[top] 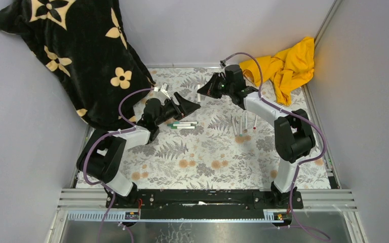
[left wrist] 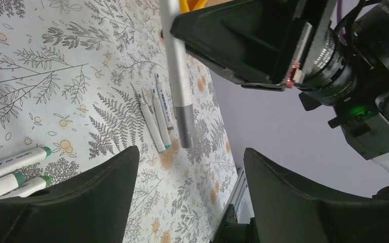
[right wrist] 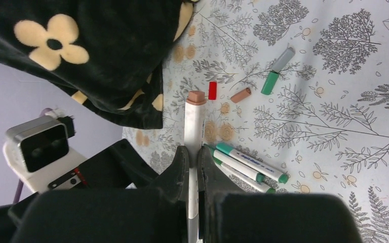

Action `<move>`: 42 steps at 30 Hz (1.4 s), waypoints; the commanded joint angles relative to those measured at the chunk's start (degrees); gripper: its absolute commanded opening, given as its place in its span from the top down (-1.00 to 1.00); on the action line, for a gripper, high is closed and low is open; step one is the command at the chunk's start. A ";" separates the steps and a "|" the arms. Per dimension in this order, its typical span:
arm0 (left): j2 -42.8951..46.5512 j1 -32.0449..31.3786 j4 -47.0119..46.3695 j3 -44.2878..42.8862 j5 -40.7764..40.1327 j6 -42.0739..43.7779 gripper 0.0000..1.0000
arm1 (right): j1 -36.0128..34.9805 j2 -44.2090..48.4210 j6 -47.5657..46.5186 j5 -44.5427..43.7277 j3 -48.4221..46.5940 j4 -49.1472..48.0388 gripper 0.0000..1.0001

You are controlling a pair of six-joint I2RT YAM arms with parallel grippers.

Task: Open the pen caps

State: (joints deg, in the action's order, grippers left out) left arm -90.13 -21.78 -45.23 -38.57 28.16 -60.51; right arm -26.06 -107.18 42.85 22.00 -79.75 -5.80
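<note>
The right gripper (right wrist: 192,154) is squeezed tight on a white pen (right wrist: 193,124). It grips the pen by the middle, so the end with the brownish cap (right wrist: 196,97) sticks out free. It holds the pen up off the table and points the other, grey end at the left gripper (left wrist: 190,157). The left gripper is spread wide with nothing in it, just in front of the pen's tip and not touching it. From the left wrist view the tip looks grey, so I can't be sure there how much of it is cap. I think the left gripper is spread like that so it can close on the grey end and pull while the right one holds the pen firm. Down on the ferny cloth (right wrist: 334,126) lie a red cap (right wrist: 212,90), a loose brown cap (right wrist: 240,95), a green cap (right wrist: 270,82) and a grey cap (right wrist: 283,59), close together near the black flower blanket (right wrist: 81,50). Three green-capped pens (right wrist: 248,164) lie side by side under the grippers and probably come next. Farther off lie four bare white pens (left wrist: 157,116), so about half the job looks done.
</note>
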 commanded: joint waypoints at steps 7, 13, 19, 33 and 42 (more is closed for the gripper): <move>-1.82 -1.09 -4.95 -3.09 0.51 -0.84 -0.59 | 0.31 5.24 2.64 3.71 3.06 -6.39 1.00; -3.31 -2.09 -5.95 -4.38 0.63 -1.55 -0.42 | 0.31 6.09 3.18 4.22 4.46 -7.47 1.00; -4.17 -2.69 -6.53 -4.60 0.62 -1.64 -0.32 | 0.32 6.46 3.38 4.54 4.91 -8.05 1.00; -5.44 -3.49 -8.02 -5.45 0.92 -2.33 0.23 | 0.31 7.20 3.47 4.97 6.97 -9.16 1.00; -5.58 -3.58 -9.08 -4.86 1.79 -2.47 0.71 | 0.32 7.83 3.73 4.81 8.01 -9.81 1.00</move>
State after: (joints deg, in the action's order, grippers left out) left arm -95.33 -24.73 -48.95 -42.44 28.14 -63.55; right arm -25.80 -101.86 46.33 26.02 -72.10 -13.23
